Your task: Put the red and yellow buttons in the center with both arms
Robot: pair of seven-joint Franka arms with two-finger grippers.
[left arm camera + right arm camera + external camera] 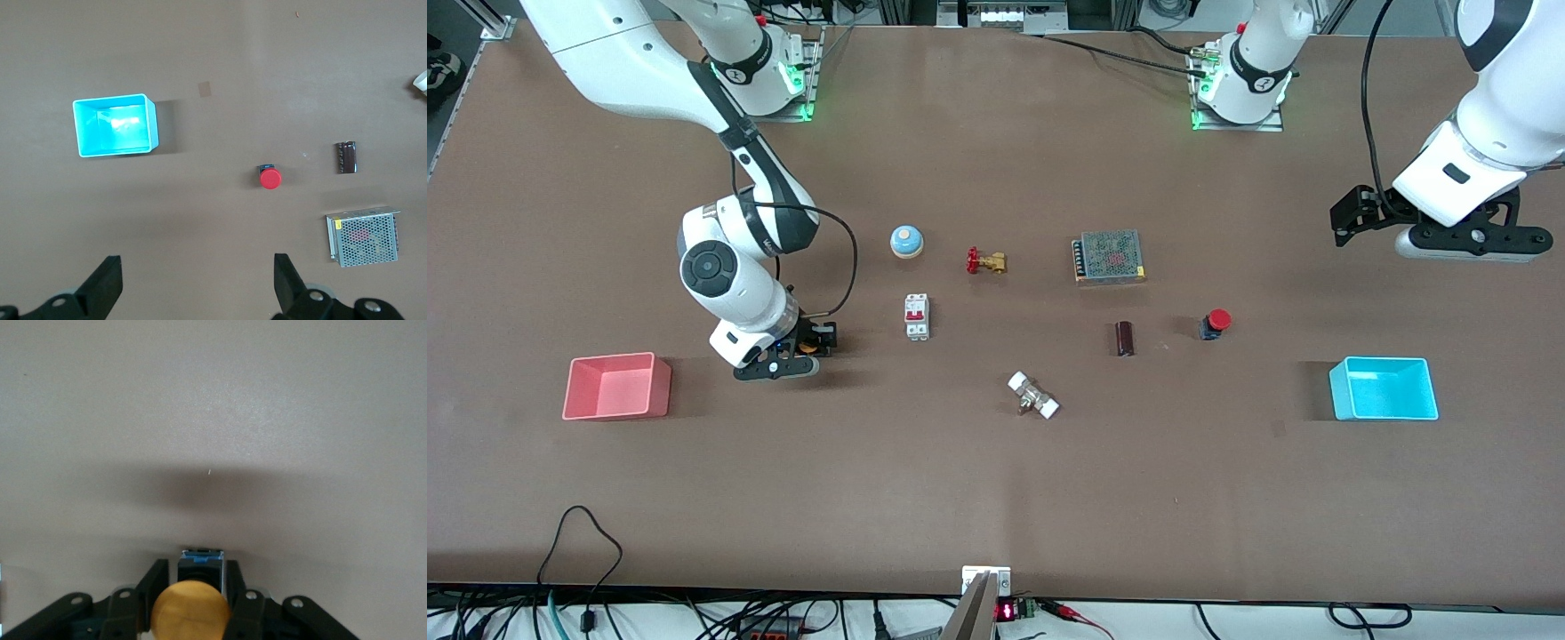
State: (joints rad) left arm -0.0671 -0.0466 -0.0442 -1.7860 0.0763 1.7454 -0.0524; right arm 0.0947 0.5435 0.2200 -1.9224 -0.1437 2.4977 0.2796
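The yellow button (pixel 190 612), an orange-yellow cap on a black body, sits between the fingers of my right gripper (pixel 191 587). In the front view the right gripper (pixel 807 345) is low at the tabletop beside the pink bin, opening around the yellow button (pixel 808 349). The red button (pixel 1216 324) stands on the table toward the left arm's end, between a dark cylinder and the cyan bin; it also shows in the left wrist view (pixel 270 178). My left gripper (pixel 1349 224) is open and empty, held high over the table at the left arm's end, its fingers (pixel 107 283) wide apart.
A pink bin (pixel 616 406) stands at the right arm's end and a cyan bin (pixel 1392 410) at the left arm's end. A blue bell (pixel 906 241), brass valve (pixel 985 261), mesh power supply (pixel 1109 256), circuit breaker (pixel 917 316), dark cylinder (pixel 1125 339) and white fitting (pixel 1033 396) lie mid-table.
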